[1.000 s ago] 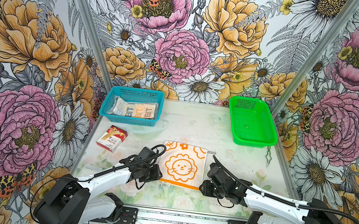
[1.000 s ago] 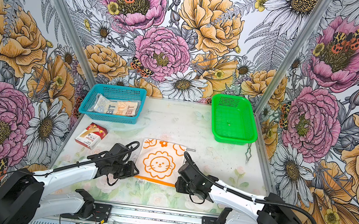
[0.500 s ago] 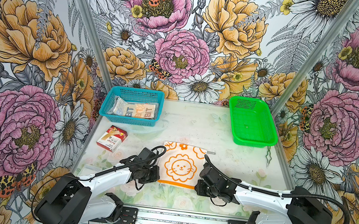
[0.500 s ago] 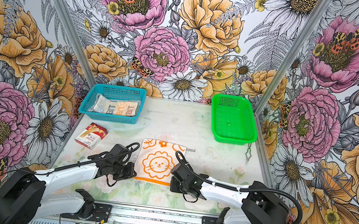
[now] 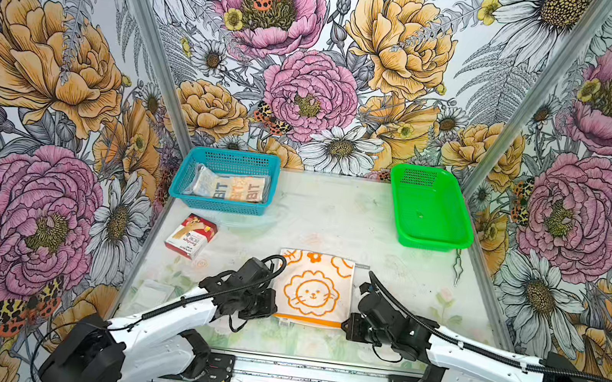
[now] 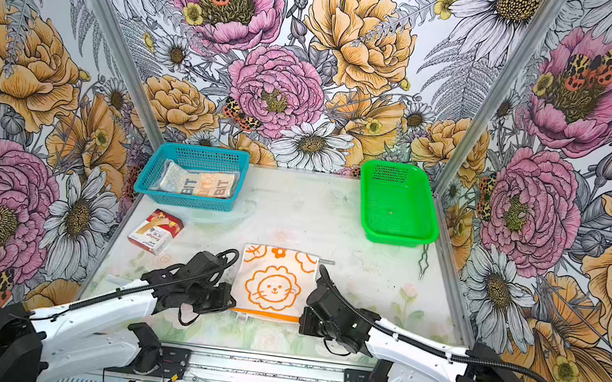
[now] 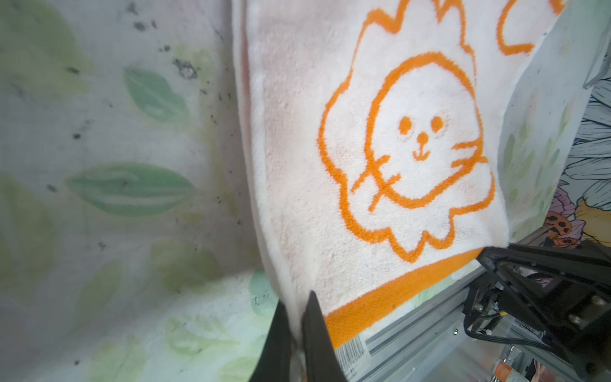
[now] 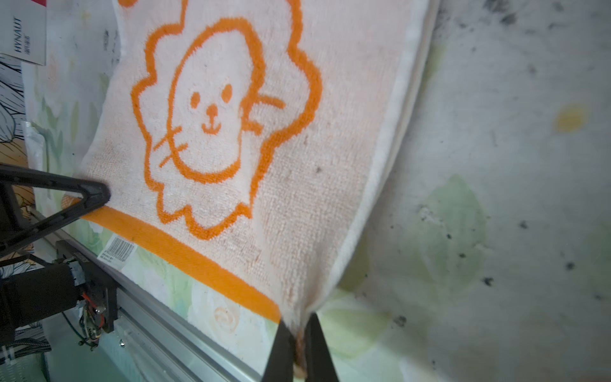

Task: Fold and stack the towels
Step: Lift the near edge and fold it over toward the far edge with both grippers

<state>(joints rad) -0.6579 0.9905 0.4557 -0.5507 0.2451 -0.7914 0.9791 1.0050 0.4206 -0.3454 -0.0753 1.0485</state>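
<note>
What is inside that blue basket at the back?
The blue basket holds a folded cream towel with blue and orange lettering, of which only "BIT" can be read. Its lower layers, and anything lying beneath it, are covered and cannot be seen.

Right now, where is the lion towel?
In both top views the lion towel lies front-middle on the table, its near corners pinched by the left gripper and right gripper.
</note>
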